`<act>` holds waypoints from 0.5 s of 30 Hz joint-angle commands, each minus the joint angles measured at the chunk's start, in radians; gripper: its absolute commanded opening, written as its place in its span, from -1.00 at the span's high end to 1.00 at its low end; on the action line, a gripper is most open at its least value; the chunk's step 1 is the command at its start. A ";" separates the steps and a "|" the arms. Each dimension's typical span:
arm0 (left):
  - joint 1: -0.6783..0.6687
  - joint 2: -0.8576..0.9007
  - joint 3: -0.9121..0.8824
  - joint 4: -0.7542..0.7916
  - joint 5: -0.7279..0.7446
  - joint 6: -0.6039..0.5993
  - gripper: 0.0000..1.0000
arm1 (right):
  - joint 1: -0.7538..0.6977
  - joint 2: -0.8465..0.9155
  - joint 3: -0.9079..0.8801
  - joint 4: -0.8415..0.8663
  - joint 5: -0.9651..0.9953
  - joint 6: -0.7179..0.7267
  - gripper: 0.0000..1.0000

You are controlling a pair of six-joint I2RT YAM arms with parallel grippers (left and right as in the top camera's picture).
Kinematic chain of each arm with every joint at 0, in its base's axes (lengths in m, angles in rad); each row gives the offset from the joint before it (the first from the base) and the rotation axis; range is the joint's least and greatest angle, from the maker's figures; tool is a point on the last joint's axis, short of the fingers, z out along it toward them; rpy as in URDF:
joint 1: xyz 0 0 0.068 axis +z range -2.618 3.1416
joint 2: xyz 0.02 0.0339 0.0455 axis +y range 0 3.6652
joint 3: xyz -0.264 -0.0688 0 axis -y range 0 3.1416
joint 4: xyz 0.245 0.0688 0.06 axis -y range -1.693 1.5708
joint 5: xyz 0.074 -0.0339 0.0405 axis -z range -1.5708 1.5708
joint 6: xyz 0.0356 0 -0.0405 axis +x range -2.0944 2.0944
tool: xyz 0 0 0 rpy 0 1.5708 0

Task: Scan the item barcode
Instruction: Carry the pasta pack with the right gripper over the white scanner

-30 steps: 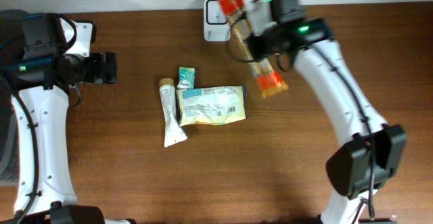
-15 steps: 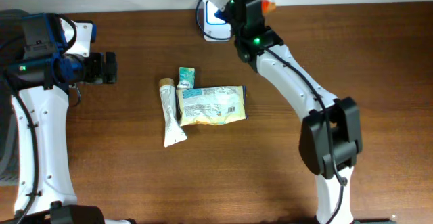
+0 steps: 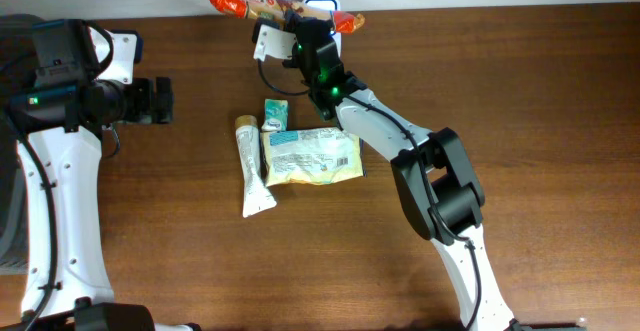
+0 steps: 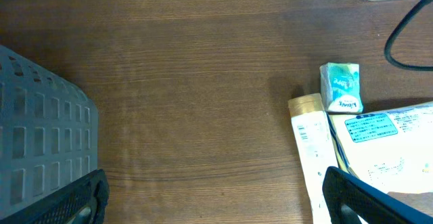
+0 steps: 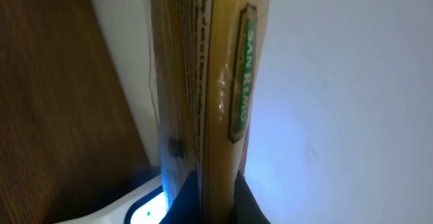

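Note:
The item is a long spaghetti packet (image 3: 262,5) with orange ends, lying crosswise above the table's far edge. My right gripper (image 3: 303,23) is shut on its middle. In the right wrist view the packet (image 5: 203,82) stands up from between the dark fingers (image 5: 237,200), edge on, with a green label showing. Just behind and below it glows the white scanner (image 5: 145,207), whose light (image 3: 322,2) also shows in the overhead view. My left gripper (image 3: 160,101) hovers open at the left over bare wood (image 4: 216,197), holding nothing.
Mid-table lie a toothpaste tube (image 3: 250,166), a small teal packet (image 3: 275,114) and a yellow-and-white pouch (image 3: 312,155). A grey basket (image 4: 40,129) stands at the left edge. A black cable (image 4: 406,34) runs near the scanner.
My right arm has swung left along the far edge with the packet. The packet has turned from hanging at an angle to lying crosswise over the lit scanner. The left arm stayed still.

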 commanded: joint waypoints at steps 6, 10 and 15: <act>0.001 -0.026 0.001 -0.001 -0.004 0.013 -0.98 | -0.003 -0.045 0.042 0.070 0.011 -0.062 0.92; 0.001 -0.026 0.001 0.000 -0.004 0.013 -0.98 | -0.003 -0.045 0.042 0.055 0.036 -0.062 0.92; 0.001 -0.026 0.001 0.000 -0.004 0.013 -0.98 | -0.008 -0.045 0.042 0.050 0.060 -0.061 0.92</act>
